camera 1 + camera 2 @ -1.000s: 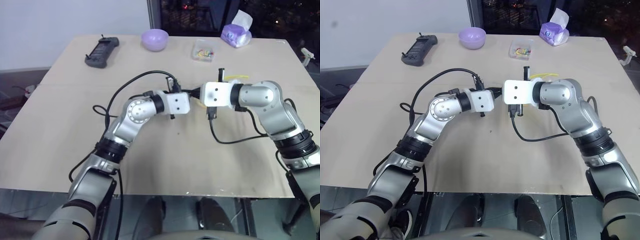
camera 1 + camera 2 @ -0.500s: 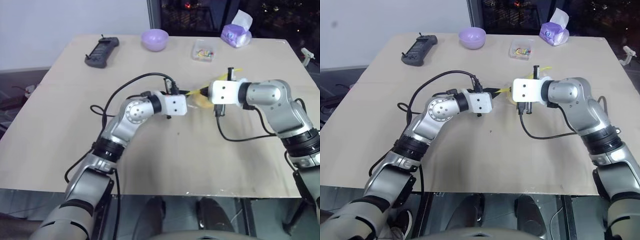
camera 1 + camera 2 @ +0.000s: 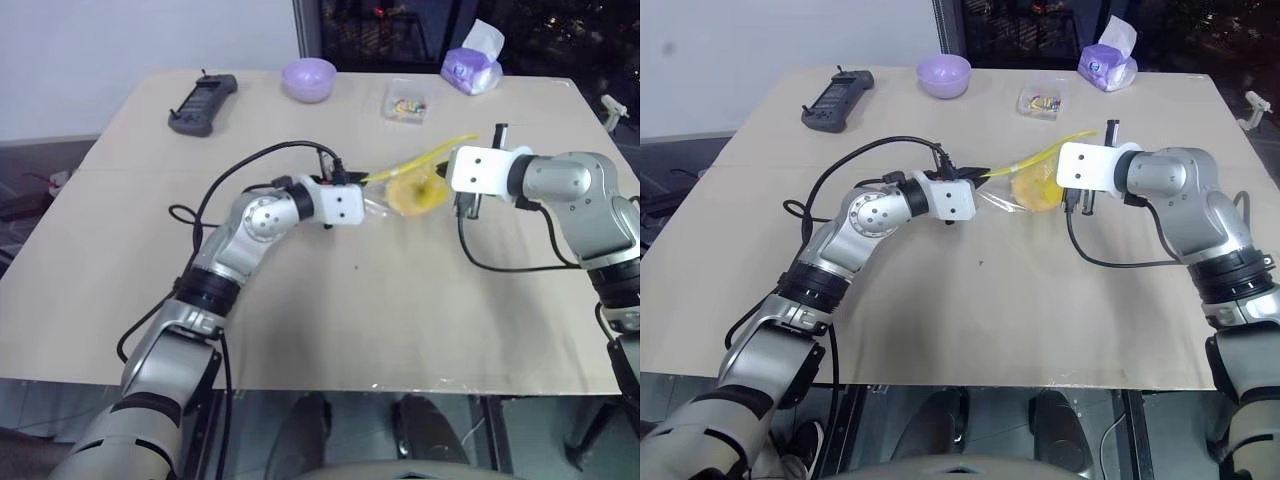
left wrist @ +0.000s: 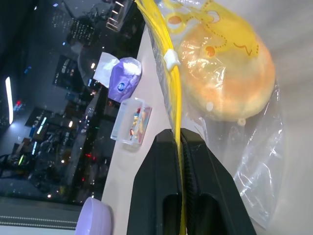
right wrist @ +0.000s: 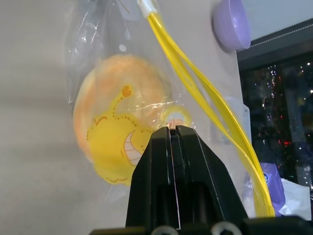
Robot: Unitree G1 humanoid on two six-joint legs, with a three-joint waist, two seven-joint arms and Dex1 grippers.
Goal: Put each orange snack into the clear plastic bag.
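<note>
Orange snack point(image 3: 408, 193) sits inside clear plastic bag point(image 3: 385, 199), stretched between both arms at table centre. Left wrist view: left gripper point(image 4: 179, 138) clamps the yellow strip. Right wrist view: right gripper point(image 5: 172, 130) pinches bag film, snack at 11 o'clock.

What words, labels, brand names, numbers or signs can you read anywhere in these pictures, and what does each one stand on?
No text can be read.
Clear plastic bag: a yellow printed cartoon with a grin, no letters.
Purple tissue pack: a round blue mark, too blurred to read.
Small clear box: colourful bits, no legible label.
Black handheld device: markings too small to read.
</note>
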